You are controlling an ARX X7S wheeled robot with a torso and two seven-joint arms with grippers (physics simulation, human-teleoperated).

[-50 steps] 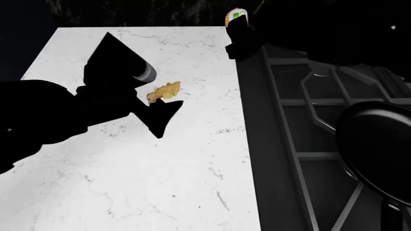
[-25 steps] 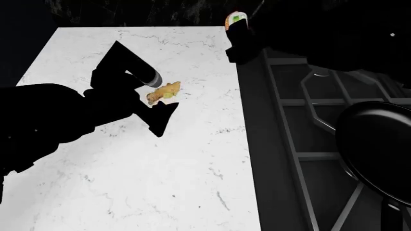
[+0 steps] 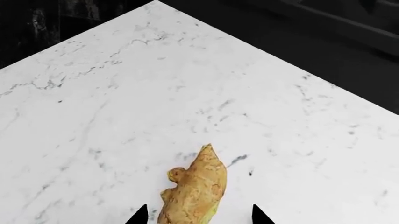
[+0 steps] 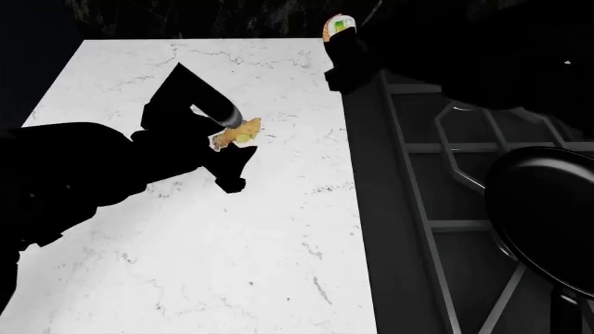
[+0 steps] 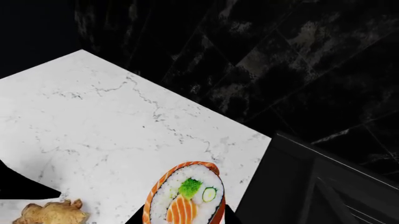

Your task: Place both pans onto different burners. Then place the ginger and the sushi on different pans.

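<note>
1. The left gripper [image 4: 225, 142] has its fingers spread on both sides of the ginger [image 4: 236, 133], which lies on the white marble counter [image 4: 278, 264]
2. The left wrist view shows gaps between the ginger [image 3: 193, 189] and both fingertips
3. The right gripper [image 5: 181, 215] pinches the sushi [image 5: 185, 193], raised over the counter's far corner beside the stove [image 4: 418, 209]
4. Only the head view shows a pan [image 4: 547, 216], on the grate

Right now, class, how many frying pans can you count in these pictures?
1. The pan sits on the stove grate at the head view's right edge, partly cut off. A second pan may lie outside the pictures or behind the dark right arm.
</note>
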